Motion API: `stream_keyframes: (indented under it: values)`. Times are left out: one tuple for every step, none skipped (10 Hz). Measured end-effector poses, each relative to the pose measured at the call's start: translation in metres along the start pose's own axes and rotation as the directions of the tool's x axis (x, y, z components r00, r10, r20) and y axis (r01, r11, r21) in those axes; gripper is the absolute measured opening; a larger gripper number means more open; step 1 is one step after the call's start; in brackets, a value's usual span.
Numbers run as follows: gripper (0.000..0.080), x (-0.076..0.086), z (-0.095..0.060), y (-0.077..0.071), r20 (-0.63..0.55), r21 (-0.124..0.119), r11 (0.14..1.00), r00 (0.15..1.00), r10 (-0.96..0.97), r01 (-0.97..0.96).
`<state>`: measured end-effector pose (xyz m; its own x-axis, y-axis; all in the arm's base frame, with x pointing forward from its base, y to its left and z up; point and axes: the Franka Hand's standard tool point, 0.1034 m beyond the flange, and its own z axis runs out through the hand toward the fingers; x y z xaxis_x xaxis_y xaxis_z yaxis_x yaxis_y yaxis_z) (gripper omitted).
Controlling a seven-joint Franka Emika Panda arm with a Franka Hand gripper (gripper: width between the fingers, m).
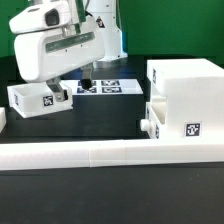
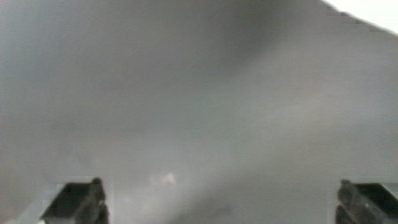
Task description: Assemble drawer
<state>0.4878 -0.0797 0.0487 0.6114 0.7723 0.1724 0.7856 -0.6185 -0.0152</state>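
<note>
**Gripper.** In the wrist view the gripper (image 2: 222, 205) has its two fingers (image 2: 75, 203) wide apart at the frame's edge. Only blurred grey shows between them, so it stands open and holds nothing. A white corner (image 2: 370, 14) shows at one edge of that view, and what it belongs to cannot be told. In the exterior view the arm (image 1: 60, 45) reaches in from the exterior view's upper left. The gripper (image 1: 86, 78) is low over the dark surface (image 1: 120, 105).

**Drawer parts.**
- The loose tray (image 1: 35, 98) lies on the surface at the exterior view's left, with a black-and-white tag on its near face. The gripper is just beside it, toward its right end and slightly above. Contact cannot be confirmed.
- The housing (image 1: 185, 85) stands at the exterior view's right, well apart from the gripper, upright, with a tag on its near face low down.
- The second tray (image 1: 152, 118) sits against the housing's lower left side and touches it. A small knob faces the exterior view's left. How far it is seated inside cannot be told.

**Other items.** The marker board (image 1: 108, 88) lies flat on the surface between the loose tray and the housing, just behind the gripper. The low white wall (image 1: 110, 155) runs across the foreground, nearer the camera than all the parts.
</note>
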Motion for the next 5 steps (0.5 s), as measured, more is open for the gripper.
stream_keyframes:
  values:
    - [0.0649, -0.0015, -0.002, -0.0001, 0.0, -0.002, 0.999, 0.999, 0.048, -0.048]
    - [0.0649, -0.0005, -0.0009, -0.0006, -0.001, 0.0, 0.996, 0.996, 0.087, -0.087]
    - [0.0649, -0.0002, -0.0007, -0.0009, -0.001, 0.0, 0.987, 0.987, 0.161, -0.161]
    - [0.0649, -0.0001, -0.0007, -0.0009, -0.001, 0.001, 0.981, 0.981, 0.196, -0.196]
    - [0.0649, -0.0006, -0.0013, -0.0004, -0.004, -0.005, 0.967, 0.967, 0.253, -0.253]
